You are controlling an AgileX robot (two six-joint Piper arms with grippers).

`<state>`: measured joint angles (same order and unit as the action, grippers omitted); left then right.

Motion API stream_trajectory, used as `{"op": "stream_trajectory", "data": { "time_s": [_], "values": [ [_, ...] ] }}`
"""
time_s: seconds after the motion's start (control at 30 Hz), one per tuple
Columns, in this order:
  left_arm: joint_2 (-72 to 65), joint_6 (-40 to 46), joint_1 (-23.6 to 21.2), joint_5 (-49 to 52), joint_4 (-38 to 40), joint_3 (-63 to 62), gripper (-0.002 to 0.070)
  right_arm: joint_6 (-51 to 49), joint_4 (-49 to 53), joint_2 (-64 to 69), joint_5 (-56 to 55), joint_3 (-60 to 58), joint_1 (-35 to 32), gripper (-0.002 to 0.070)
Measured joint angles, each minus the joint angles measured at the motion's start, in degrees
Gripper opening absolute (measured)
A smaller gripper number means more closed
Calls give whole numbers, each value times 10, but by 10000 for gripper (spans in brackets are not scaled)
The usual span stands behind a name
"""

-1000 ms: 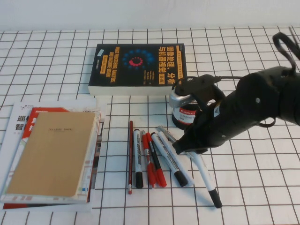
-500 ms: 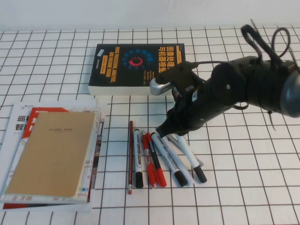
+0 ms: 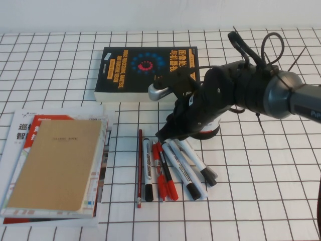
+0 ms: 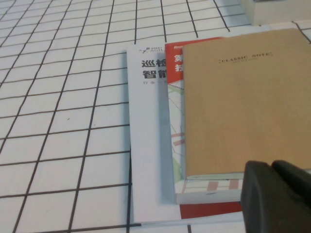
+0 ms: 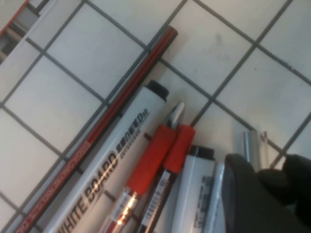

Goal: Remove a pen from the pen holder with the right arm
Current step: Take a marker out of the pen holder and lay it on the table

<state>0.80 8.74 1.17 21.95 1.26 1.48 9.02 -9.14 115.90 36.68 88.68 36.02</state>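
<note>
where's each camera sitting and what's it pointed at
High view: raised on the robot's side, angled down at the table; right arm reaches over the pens, right gripper just above them.
Left wrist view: on the left arm, above the brown notebook; left gripper shows in the foreground.
Right wrist view: on the right arm, close over the pens; right gripper shows.
Shared: high and right wrist views both show the red pencil and white board marker.

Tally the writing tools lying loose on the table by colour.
White markers: 3
Red pens: 2
Red pencil: 1
Silver pen: 1
Total: 7
Right gripper hangs over them; left gripper, shut, over the brown notebook.
</note>
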Motion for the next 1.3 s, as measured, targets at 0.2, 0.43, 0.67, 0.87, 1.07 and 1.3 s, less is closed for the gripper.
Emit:
{"op": "stream_trajectory", "data": {
  "time_s": [0.2,0.43,0.67,0.87,1.07,1.3],
  "values": [
    [0,0,0,0,0,0,-4,2,-11,10,-8,5,0,134],
    [0,0,0,0,0,0,-4,2,-11,11,-6,7,0,137],
    [0,0,0,0,0,0,-4,2,-12,10,-3,7,0,239],
    [0,0,0,0,0,0,-4,2,-14,3,6,7,0,265],
    [0,0,0,0,0,0,-4,1,-14,-44,30,5,0,267],
    [0,0,0,0,0,0,-4,1,-8,-182,64,-36,0,205]
  ]
}}
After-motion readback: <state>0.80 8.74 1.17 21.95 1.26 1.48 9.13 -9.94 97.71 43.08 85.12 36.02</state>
